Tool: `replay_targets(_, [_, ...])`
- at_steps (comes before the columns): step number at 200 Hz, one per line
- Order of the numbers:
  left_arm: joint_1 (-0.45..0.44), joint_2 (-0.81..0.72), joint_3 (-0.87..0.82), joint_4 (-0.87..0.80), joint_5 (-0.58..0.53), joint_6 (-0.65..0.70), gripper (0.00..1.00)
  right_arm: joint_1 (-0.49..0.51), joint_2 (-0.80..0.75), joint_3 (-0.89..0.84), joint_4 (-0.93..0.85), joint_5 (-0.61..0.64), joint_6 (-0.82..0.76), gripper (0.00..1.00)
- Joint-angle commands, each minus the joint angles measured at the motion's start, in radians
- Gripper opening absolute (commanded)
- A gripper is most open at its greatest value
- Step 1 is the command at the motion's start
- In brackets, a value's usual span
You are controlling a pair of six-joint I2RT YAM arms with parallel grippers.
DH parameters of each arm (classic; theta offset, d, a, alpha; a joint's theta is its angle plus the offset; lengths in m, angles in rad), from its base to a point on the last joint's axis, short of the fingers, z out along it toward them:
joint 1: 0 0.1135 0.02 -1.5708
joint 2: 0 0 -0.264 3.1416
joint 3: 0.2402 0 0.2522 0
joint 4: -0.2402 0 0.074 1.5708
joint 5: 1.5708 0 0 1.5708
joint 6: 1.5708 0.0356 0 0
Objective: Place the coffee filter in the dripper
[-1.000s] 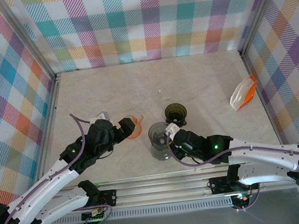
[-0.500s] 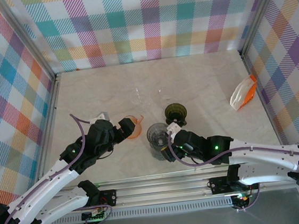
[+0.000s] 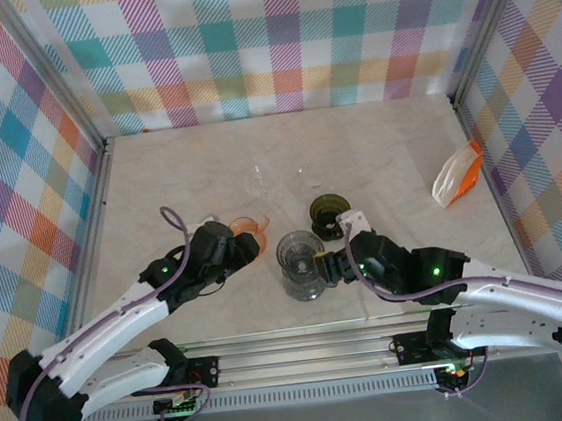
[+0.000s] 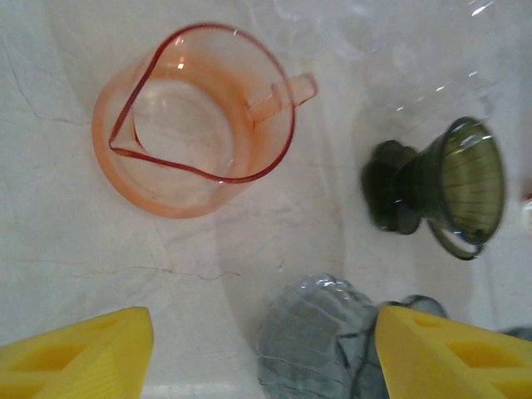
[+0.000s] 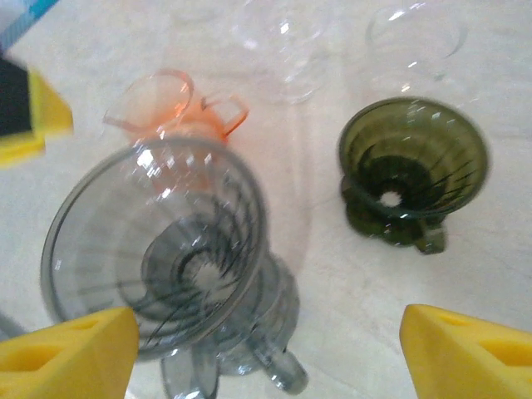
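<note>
A clear grey glass dripper (image 3: pixel 298 261) stands on the table near the front middle. A dark green dripper (image 3: pixel 328 211) sits just behind it and to the right. The white and orange coffee filter pack (image 3: pixel 456 174) lies far right by the wall, away from both arms. My left gripper (image 3: pixel 253 252) is open, left of the grey dripper (image 4: pixel 320 337) and just in front of an orange pitcher (image 4: pixel 195 120). My right gripper (image 3: pixel 335 265) is open, right of the grey dripper (image 5: pixel 158 241), with its handle between the spread fingers (image 5: pixel 465 349).
The orange pitcher (image 3: pixel 249 236) stands close to the grey dripper's left. Faint clear glass pieces (image 5: pixel 283 41) lie behind the drippers. Checked walls and metal posts enclose the table; the back half (image 3: pixel 354 142) is mostly bare.
The right gripper has opened and risen, staying close to the grey dripper. The left arm has come down lower, staying near the pitcher. The dripper shifted slightly.
</note>
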Motion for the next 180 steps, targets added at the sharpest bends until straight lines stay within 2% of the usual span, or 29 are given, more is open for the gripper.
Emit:
replay_targets(1, [-0.018, 0.072, 0.045, 0.012, 0.026, 0.029, 0.65, -0.06, 0.009, 0.046, -0.103, 0.049, 0.057, 0.78])
replay_targets(46, [-0.06, 0.155, 0.059, 0.048, 0.033, 0.029, 0.64, -0.182, -0.009, 0.04, -0.145, 0.005, 0.062, 0.75])
replay_targets(134, [-0.115, 0.174, 0.079, 0.082, 0.048, 0.041, 0.64, -0.207, -0.036, -0.01, -0.158, -0.001, 0.095, 0.75])
replay_targets(160, [-0.117, 0.17, 0.095, -0.016, -0.029, 0.013, 0.64, -0.212, -0.039, -0.012, -0.164, 0.002, 0.099, 0.75])
replay_targets(180, [-0.115, 0.128, 0.087, -0.055, -0.085, -0.002, 0.73, -0.214, -0.045, -0.014, -0.169, 0.002, 0.1, 0.76])
